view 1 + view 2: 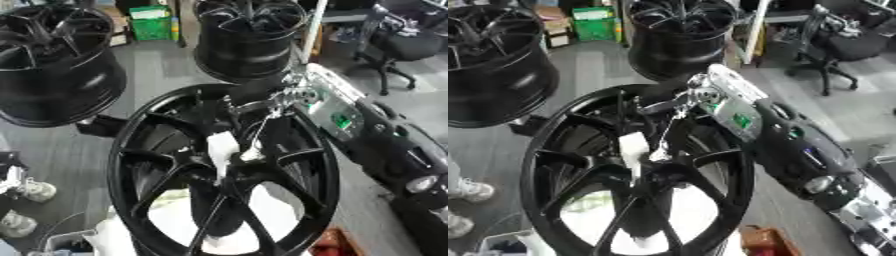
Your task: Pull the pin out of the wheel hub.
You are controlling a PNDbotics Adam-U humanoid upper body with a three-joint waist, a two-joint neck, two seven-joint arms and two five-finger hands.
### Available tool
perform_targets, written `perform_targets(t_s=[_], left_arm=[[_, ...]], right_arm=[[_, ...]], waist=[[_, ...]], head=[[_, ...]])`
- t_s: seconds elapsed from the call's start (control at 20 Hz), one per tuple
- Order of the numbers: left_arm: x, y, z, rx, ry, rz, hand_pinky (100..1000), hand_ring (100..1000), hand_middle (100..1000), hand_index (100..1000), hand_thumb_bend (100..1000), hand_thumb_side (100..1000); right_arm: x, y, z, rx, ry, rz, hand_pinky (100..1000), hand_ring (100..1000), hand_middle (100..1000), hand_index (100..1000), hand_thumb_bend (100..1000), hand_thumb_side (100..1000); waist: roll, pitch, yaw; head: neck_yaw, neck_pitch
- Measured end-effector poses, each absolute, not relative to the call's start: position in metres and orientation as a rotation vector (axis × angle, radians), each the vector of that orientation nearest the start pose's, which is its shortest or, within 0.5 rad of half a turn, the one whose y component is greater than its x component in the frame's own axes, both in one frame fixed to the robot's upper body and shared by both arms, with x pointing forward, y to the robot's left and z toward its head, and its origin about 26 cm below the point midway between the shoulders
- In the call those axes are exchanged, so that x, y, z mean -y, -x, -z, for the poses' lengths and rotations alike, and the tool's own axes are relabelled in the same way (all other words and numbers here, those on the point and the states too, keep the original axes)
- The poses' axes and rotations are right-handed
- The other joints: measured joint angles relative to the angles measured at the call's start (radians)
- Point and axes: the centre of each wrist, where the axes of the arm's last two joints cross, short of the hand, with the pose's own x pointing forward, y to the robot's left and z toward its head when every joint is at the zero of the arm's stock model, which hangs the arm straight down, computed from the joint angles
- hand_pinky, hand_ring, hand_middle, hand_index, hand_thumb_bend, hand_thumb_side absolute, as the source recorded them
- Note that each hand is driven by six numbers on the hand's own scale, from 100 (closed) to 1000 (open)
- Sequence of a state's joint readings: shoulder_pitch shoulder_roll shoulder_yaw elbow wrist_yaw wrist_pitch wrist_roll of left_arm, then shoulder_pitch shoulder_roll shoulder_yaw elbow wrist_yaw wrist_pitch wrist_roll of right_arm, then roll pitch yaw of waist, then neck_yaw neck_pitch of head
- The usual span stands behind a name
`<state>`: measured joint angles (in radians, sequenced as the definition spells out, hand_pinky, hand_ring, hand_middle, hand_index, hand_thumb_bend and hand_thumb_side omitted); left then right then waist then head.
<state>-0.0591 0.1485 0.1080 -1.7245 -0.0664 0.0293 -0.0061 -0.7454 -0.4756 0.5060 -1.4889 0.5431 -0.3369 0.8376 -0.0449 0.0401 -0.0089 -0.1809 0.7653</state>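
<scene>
A large glossy black multi-spoke alloy wheel [223, 172] lies flat in the middle of the view, its open face turned up toward the camera and its hub [226, 170] a little below the centre of the rim. A pale, whitish block-shaped piece [220, 149] with a narrow stem below sits against the hub, just above where the spokes meet; whether this is the pin itself cannot be told. The robot's right arm [798, 145], black with a silver plate and a green patch, comes in from the lower right and runs up along the wheel's right rim. Its right hand [677, 106] reaches in over the upper rim, silver fingers [665, 134] pointing down into the wheel, with the tips at or just beside the pale piece; whether they are clasped round it, or only near it, cannot be made out. The left hand shows in neither view. Behind, on the grey floor, two more black wheels stand: one [54, 65] at the upper left, another [249, 37] at the top centre. A black office chair [398, 47] stands at the upper right.
</scene>
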Motion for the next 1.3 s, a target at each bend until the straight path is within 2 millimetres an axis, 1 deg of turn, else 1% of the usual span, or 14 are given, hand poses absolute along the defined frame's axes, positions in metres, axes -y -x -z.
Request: perform_targets(t_s=[0.05,0.15,0.3,0.6,0.85,1.05,1.2,1.3], left_arm=[[-0.295,-0.288,-0.055,1.749,-0.243,0.107,641,612,646,597,108,243],[-0.295,-0.288,-0.055,1.749,-0.243,0.107,641,612,646,597,107,243],[-0.295,-0.288,-0.055,1.749,-0.243,0.107,641,612,646,597,107,245],[-0.295,-0.288,-0.055,1.749,-0.243,0.107,641,613,646,598,106,246],[-0.295,-0.288,-0.055,1.748,-0.243,0.107,641,614,646,599,105,246],[-0.295,-0.288,-0.055,1.748,-0.242,0.107,641,614,646,599,106,245],[-0.295,-0.288,-0.055,1.748,-0.242,0.107,641,615,646,600,106,246],[-0.295,-0.288,-0.055,1.748,-0.242,0.106,641,615,646,600,106,247]], right_arm=[[0.172,-0.391,-0.182,-1.921,-0.295,3.048,659,537,651,767,298,464],[0.172,-0.391,-0.181,-1.924,-0.288,3.048,640,517,590,697,287,446],[0.172,-0.391,-0.181,-1.936,-0.270,3.047,620,491,521,623,230,395],[0.170,-0.388,-0.184,-1.976,-0.214,3.019,582,440,439,525,143,329],[0.169,-0.384,-0.193,-2.034,-0.183,2.956,572,418,417,503,142,312],[0.169,-0.380,-0.209,-2.069,-0.178,2.890,573,416,415,502,147,311],[0.178,-0.377,-0.225,-2.103,-0.195,2.854,571,409,409,498,148,309],[0.189,-0.376,-0.237,-2.149,-0.213,2.831,570,406,406,496,149,309]], waist=[[0.000,0.000,0.000],[0.000,0.000,0.001],[0.000,0.000,0.001],[0.000,0.000,0.000],[0.000,0.000,0.000],[0.000,0.000,-0.001],[-0.001,-0.001,-0.003],[-0.003,-0.002,-0.005]], head=[[0.000,0.000],[0.000,0.000],[0.000,0.000],[0.000,0.000],[0.000,0.000],[0.000,0.000],[0.001,0.000],[0.002,0.000]])
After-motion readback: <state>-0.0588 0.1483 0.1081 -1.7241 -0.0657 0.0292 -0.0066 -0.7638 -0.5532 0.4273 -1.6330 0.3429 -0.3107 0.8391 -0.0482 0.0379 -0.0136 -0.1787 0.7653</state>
